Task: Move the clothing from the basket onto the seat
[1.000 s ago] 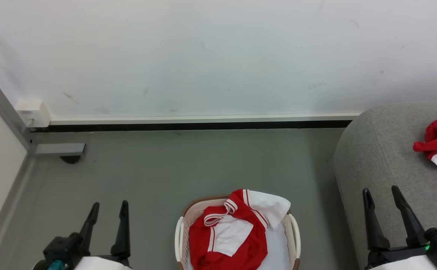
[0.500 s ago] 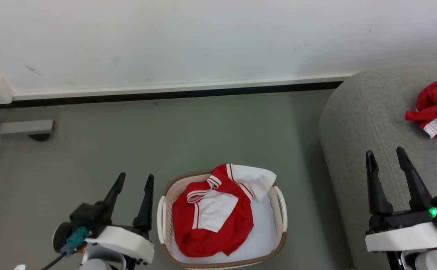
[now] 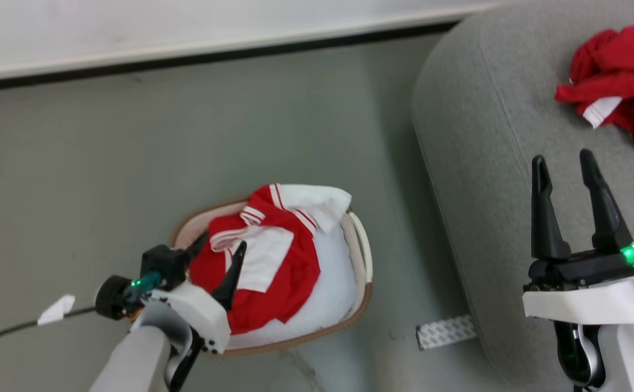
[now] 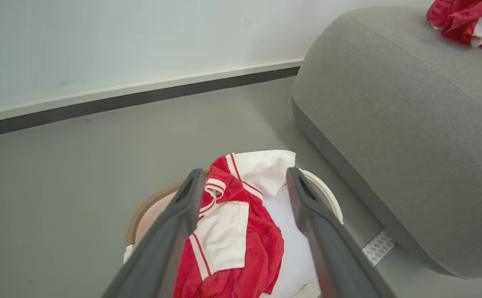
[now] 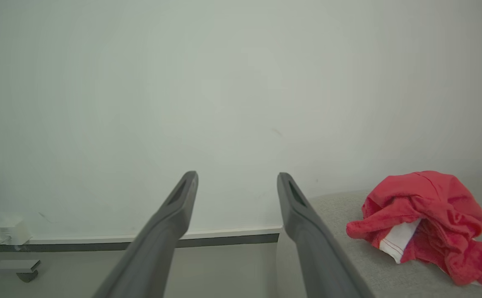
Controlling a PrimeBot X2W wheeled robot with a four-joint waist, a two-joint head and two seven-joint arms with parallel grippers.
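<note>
Head view, from the left: the left gripper (image 3: pixel 223 240) hangs over the left side of the basket (image 3: pixel 367 294), its fingers spread wide and gripping nothing. Whether their tips touch the cloth cannot be told. Inside the basket lies the clothing (image 3: pixel 290 272), a crumpled red garment with white panels. The basket stands on the grey floor (image 3: pixel 104 163), near the seat (image 3: pixel 480 163). Over the seat's cushion the right gripper (image 3: pixel 562 157) points up the view, fingers equally wide and empty. Farther right, a second red garment (image 3: pixel 616 71) lies bunched on the seat, well apart from the basket.
</note>
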